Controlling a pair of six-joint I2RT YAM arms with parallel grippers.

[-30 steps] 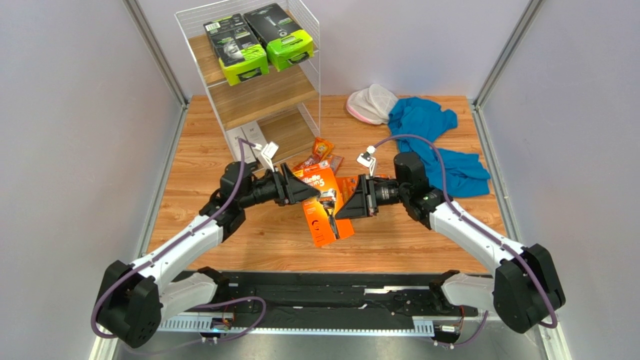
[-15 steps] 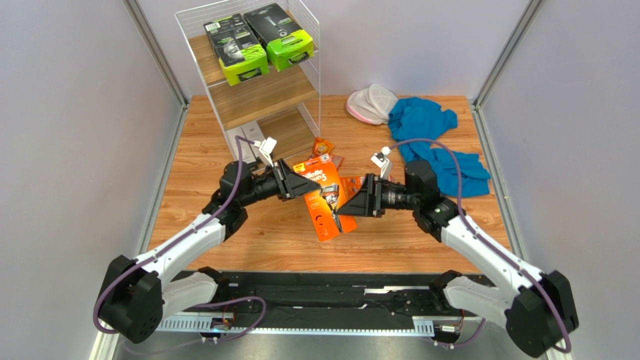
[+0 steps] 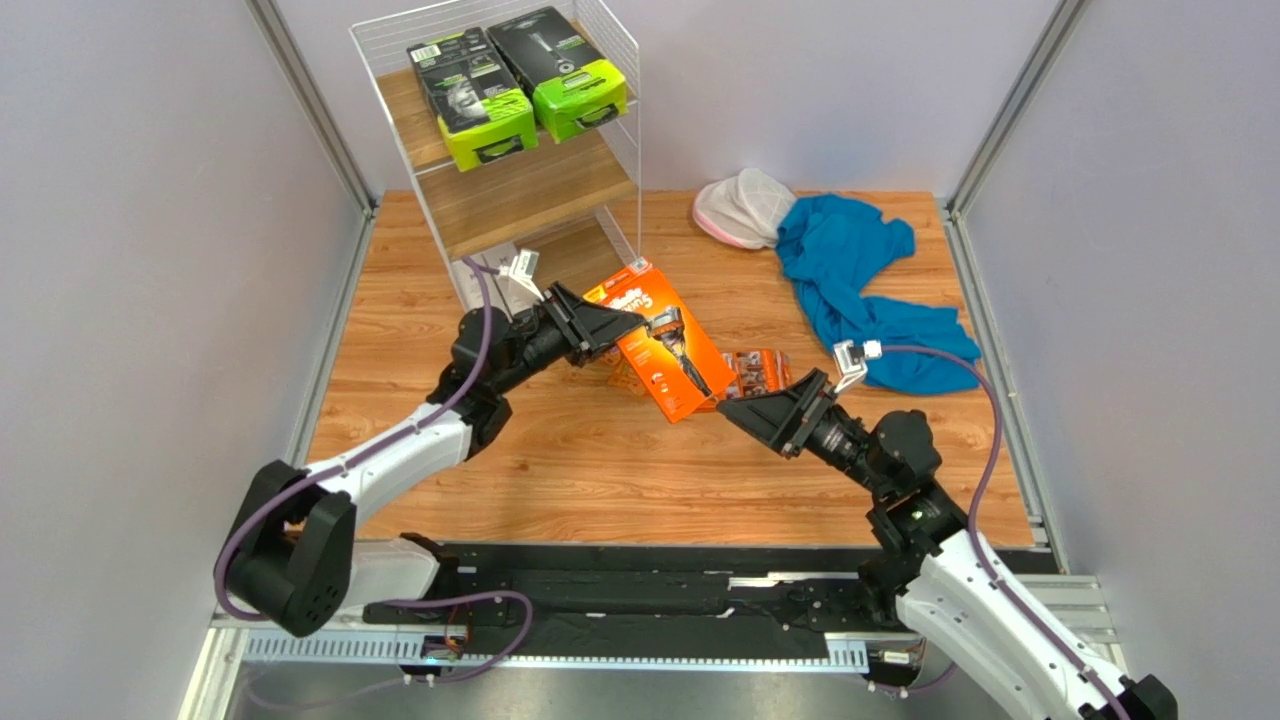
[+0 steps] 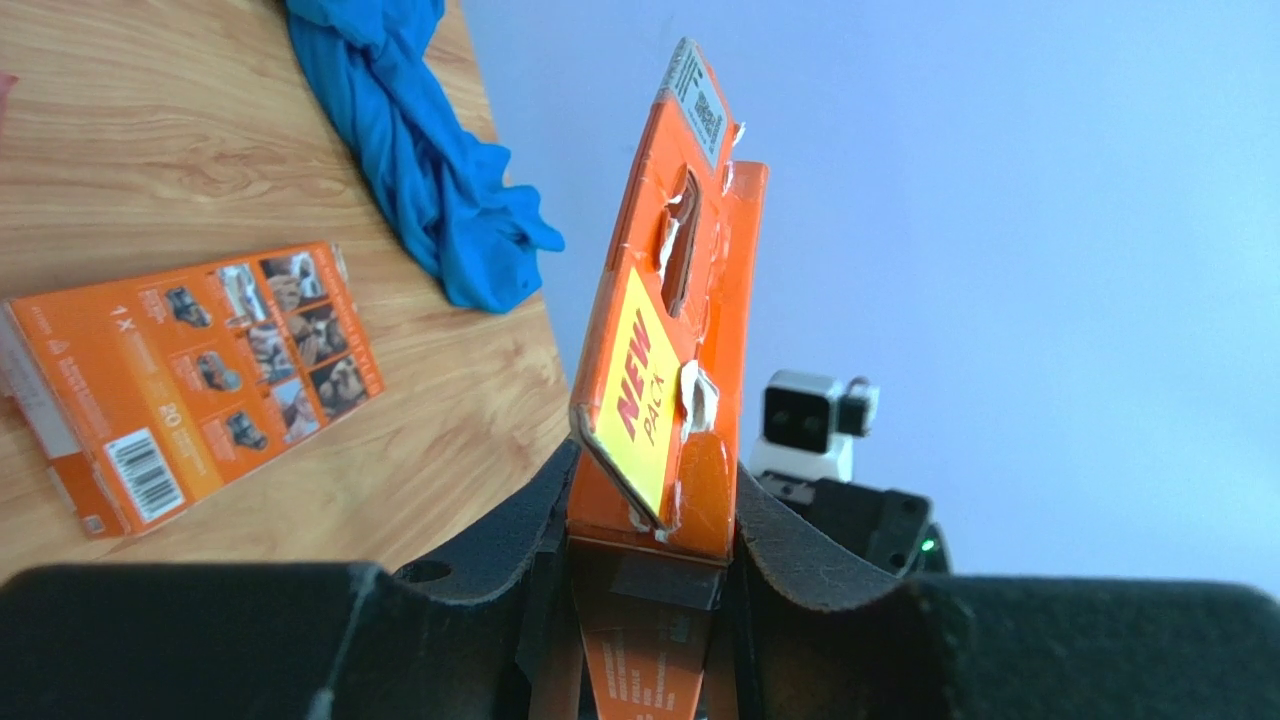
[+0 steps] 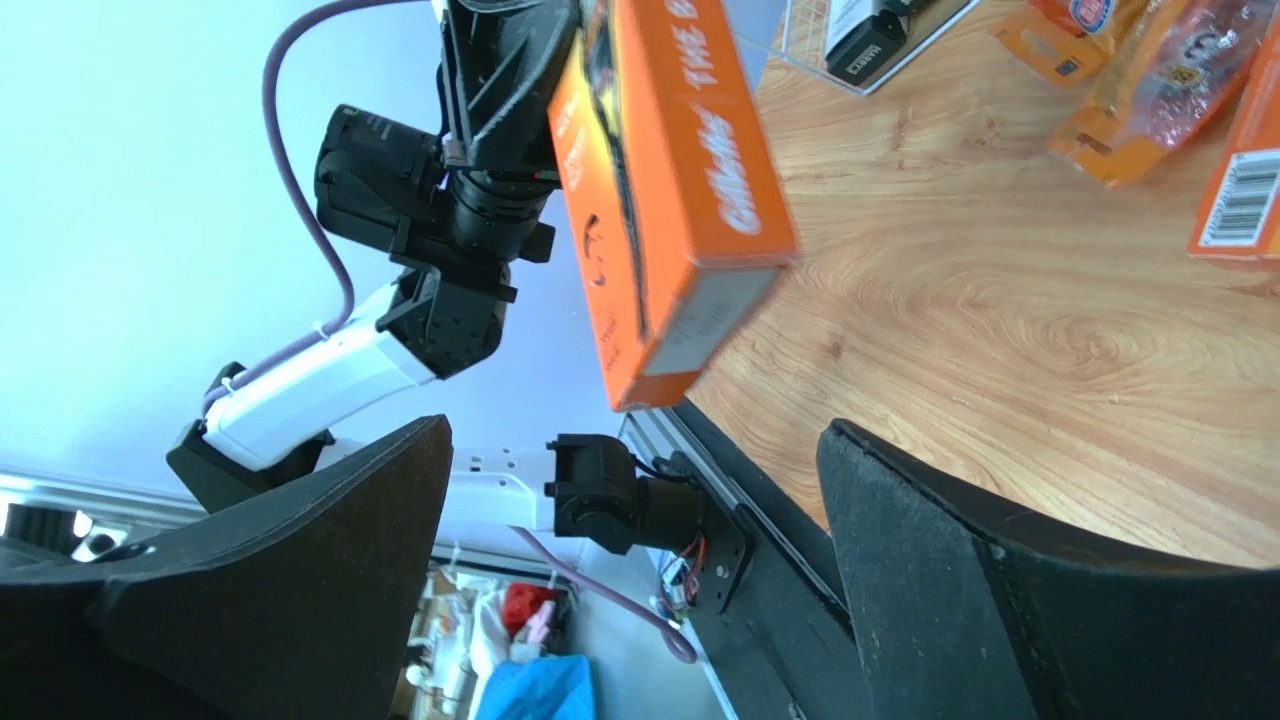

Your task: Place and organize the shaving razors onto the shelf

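Note:
My left gripper point(image 3: 604, 326) is shut on one end of an orange Gillette razor box point(image 3: 663, 354) and holds it tilted above the table, just in front of the shelf point(image 3: 601, 180). In the left wrist view the box point(image 4: 661, 375) stands up between the jaws of the left gripper point(image 4: 654, 518). My right gripper point(image 3: 756, 411) is open and empty, apart from the box to its left. A second orange box point(image 3: 753, 368) lies flat on the table. Two black and green packs point(image 3: 484, 102) lie on the top tier. Small orange blister packs point(image 5: 1157, 75) lie near the shelf's foot.
A blue cloth point(image 3: 864, 285) and a white and pink item point(image 3: 741, 207) lie at the back right of the table. A grey-white box point(image 3: 489, 273) stands on the shelf's lowest tier. Grey walls close in both sides.
The right gripper let go of the orange box, opened wide and drew back a little to the right. The left gripper closed on the box and carried it up toward the shelf.

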